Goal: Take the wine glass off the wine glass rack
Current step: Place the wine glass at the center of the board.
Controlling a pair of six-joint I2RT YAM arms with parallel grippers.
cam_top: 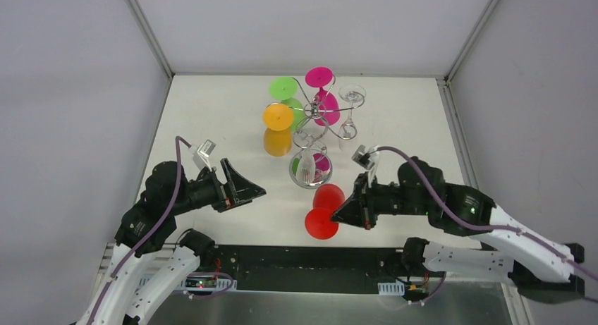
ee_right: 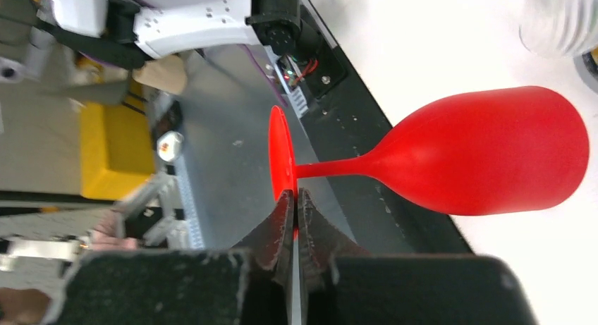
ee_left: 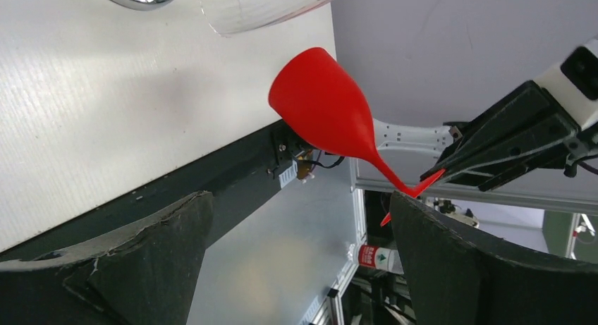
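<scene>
Red wine glass, clear of the wine glass rack, pinched by its foot in the closed right end effector; left end effector open; bowl interior hidden.

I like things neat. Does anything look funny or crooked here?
Yes. The red wine glass is upside down, off the wine glass rack. The right tool pinches only the thin rim of its round foot, which looks like an odd way to hold it.
</scene>
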